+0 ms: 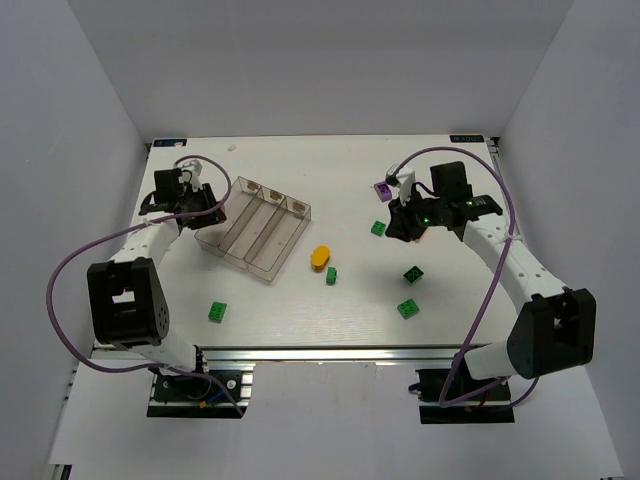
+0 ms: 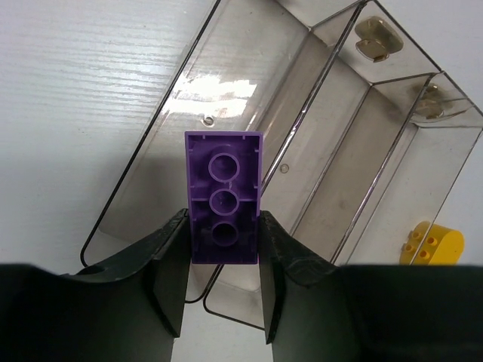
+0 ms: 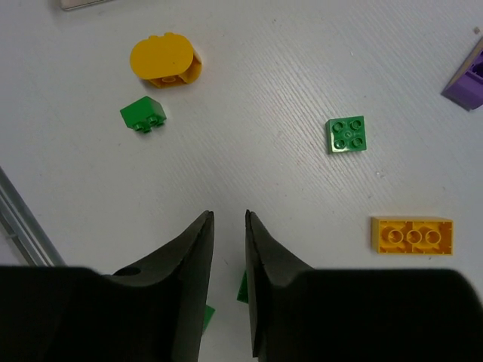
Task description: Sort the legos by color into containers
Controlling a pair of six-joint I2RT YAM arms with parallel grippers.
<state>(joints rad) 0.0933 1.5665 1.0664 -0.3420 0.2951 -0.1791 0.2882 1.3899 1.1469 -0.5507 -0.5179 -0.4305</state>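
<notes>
My left gripper (image 2: 223,220) is shut on a purple lego (image 2: 223,181), held underside up over the near end of the clear three-compartment tray (image 2: 332,113). In the top view it (image 1: 200,207) sits at the tray's left edge (image 1: 255,262). My right gripper (image 3: 229,215) is narrowly open and empty above the table, at the right (image 1: 401,222). Around it lie a yellow oval lego (image 3: 164,62), a small green lego (image 3: 143,115), a square green lego (image 3: 347,134), an orange-yellow lego (image 3: 411,234) and a purple lego (image 3: 468,79).
In the top view, green legos lie at the front left (image 1: 217,311), by the yellow oval (image 1: 331,275), and on the right (image 1: 414,273) (image 1: 408,308) (image 1: 379,228). White walls surround the table.
</notes>
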